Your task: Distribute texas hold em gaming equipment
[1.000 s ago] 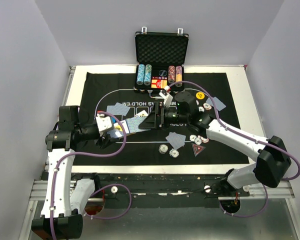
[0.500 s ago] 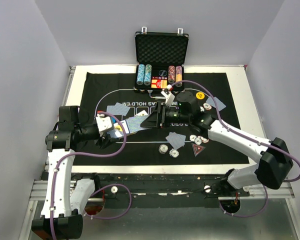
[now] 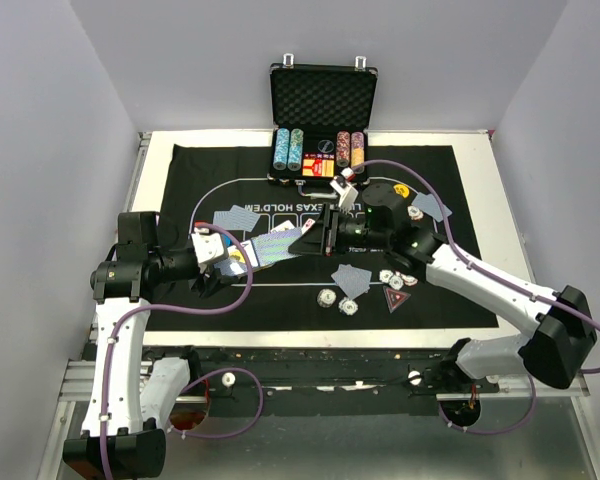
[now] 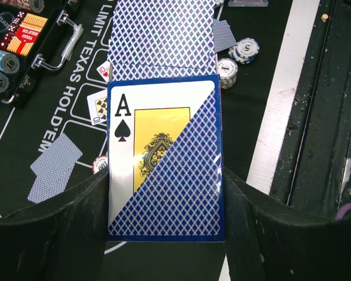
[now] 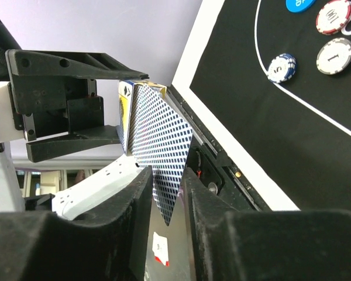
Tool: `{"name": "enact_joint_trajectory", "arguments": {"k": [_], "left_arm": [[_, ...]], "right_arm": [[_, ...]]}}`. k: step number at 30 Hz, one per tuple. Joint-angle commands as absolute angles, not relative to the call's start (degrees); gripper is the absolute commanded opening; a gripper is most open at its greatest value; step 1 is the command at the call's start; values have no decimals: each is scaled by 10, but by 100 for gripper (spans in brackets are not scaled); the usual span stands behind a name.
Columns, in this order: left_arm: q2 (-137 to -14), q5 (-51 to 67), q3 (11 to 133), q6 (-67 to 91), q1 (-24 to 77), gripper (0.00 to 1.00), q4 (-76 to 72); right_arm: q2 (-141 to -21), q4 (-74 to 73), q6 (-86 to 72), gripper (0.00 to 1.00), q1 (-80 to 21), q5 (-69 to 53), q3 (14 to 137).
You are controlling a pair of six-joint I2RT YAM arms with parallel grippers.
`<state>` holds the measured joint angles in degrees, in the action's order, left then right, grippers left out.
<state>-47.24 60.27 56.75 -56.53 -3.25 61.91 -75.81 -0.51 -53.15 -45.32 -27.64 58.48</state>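
Note:
My left gripper [image 4: 164,196] is shut on a blue card box [image 4: 164,175] printed with an ace of spades, held above the mat's left side [image 3: 242,255]. A blue-backed card [image 4: 161,35] sticks out of the box towards the right arm. Its free corner [image 5: 164,152] lies between the fingers of my right gripper [image 5: 167,187]. These stand narrowly open, with a gap beside the card. Loose poker chips [image 3: 338,300] and a red triangular marker [image 3: 394,298] lie on the mat, along with face-down cards [image 3: 352,279] and a yellow button [image 3: 400,190].
The open black case [image 3: 323,100] with chip rows [image 3: 288,150] stands at the back of the black mat [image 3: 440,290]. More cards [image 3: 237,217] and chips [image 5: 282,67] lie on the mat. A white border [image 3: 480,180] rims the mat.
My right gripper's jaws have narrowed round the card's end and the wrist has shifted slightly right. The left arm and box have stayed put.

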Motion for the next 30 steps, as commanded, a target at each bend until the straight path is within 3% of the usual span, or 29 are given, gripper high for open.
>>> {"name": "enact_joint_trajectory", "arguments": {"k": [1, 4, 7, 30], "left_arm": [[-464, 618, 571, -570, -31, 37, 609], [-465, 617, 571, -568, -31, 37, 609], [-463, 616, 571, -569, -30, 37, 607], [-463, 618, 569, -564, -31, 37, 607]], "right_arm": [[-738, -32, -532, 31, -454, -259, 573], [-737, -36, -530, 22, -454, -259, 571], [-736, -41, -528, 19, -454, -261, 572], [-708, -18, -559, 21, -424, -316, 550]]}}
